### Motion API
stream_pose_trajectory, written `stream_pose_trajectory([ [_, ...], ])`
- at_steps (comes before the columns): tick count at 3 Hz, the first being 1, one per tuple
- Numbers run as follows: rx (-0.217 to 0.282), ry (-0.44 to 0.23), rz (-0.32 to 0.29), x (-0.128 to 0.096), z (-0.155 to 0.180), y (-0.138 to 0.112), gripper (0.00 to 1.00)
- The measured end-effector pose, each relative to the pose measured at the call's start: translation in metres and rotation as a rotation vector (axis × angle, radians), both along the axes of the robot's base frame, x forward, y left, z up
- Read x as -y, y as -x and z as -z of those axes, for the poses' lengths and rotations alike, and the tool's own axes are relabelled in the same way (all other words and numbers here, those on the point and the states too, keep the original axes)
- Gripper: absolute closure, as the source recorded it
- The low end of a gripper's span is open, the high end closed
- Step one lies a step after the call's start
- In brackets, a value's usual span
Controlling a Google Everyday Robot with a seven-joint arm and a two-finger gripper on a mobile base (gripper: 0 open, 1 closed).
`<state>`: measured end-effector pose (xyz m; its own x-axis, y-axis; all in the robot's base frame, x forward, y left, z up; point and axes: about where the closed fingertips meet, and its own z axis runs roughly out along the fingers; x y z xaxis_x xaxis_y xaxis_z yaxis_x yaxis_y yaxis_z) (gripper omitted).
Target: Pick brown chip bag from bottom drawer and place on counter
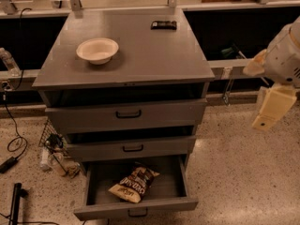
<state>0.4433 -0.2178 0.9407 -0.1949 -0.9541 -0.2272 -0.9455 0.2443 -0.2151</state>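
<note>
Reach phase; gripper [268,110] hangs right of counter [140,60], open; next, descend to brown chip bag [135,184] in bottom drawer [108,210].

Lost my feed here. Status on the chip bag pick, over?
Gripper out right of the counter, far from the chip bag. Bag lies in the open bottom drawer. Nothing covering it; bowl and black bar on the counter.

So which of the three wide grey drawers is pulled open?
The bottom drawer: pulled out, showing the crinkled dark brown chip bag inside. The top drawer and middle drawer are pushed in. The cream gripper hangs beside the grey cabinet.
</note>
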Motion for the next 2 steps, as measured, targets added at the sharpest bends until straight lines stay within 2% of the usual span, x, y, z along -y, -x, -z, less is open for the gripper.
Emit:
stream_pose_trajectory([
  [1,-0.064,-0.092,-0.112,-0.001,0.1,-0.006,0.48],
  [2,-0.073,-0.132,-0.28,-0.013,0.175,-0.008,0.37],
])
